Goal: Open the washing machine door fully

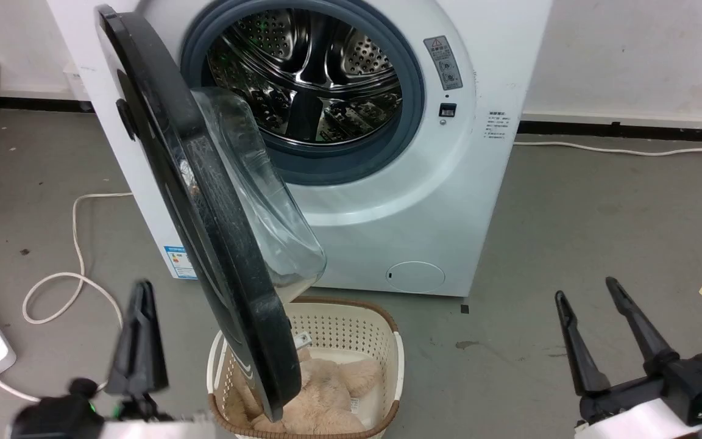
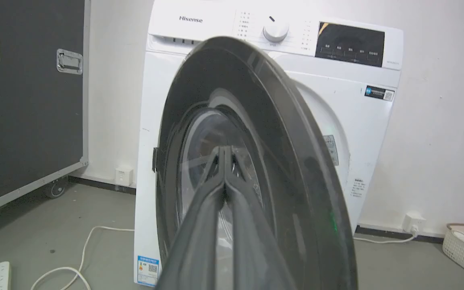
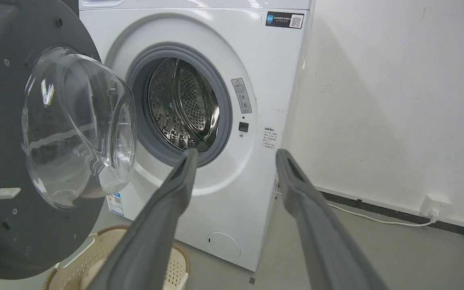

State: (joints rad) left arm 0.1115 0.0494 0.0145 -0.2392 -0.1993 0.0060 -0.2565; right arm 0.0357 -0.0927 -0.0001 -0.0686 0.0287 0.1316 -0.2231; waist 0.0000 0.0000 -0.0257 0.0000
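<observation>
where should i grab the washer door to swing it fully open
Pinch the door by its thin black rim at the free edge nearest the robot. Come from the front with the open right gripper straddling that edge; the glass bowl looks too round and smooth to hold.

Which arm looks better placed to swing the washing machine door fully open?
Probably right. The right gripper, jaws open, faces the inner glass side of the washing machine door and could push it wider; the left gripper, jaws shut, is on the outer side.
</observation>
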